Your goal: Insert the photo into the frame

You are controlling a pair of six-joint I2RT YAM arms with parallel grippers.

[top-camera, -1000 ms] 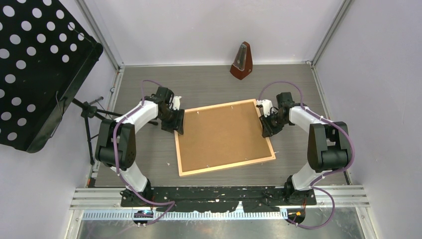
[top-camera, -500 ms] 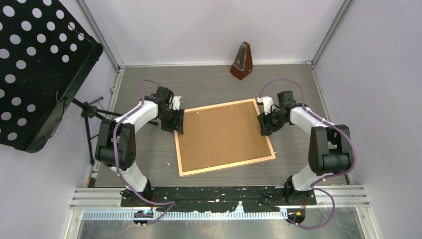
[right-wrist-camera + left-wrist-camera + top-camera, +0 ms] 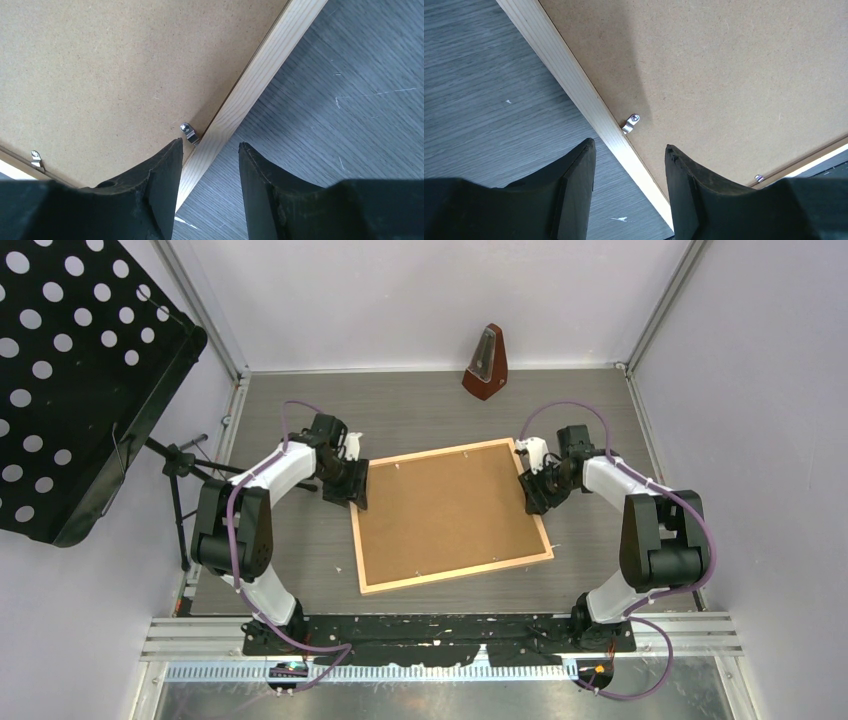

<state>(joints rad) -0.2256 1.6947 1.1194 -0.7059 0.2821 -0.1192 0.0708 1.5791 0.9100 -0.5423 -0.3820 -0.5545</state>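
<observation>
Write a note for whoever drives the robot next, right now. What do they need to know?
Left gripper: open, holding nothing, over the left rail of the thin light-wood rectangular picture frame, by a small metal tab.
Right gripper: open, holding nothing, over the right rail, by another metal tab.
The frame lies face down on the grey wood-grain table, with the plain brown backing board seated in it.
Photo: not in sight; I cannot tell whether it lies under the board.
Done: the board is in the frame.
Left: probably confirm the photo is inside, then see to the tabs.
</observation>
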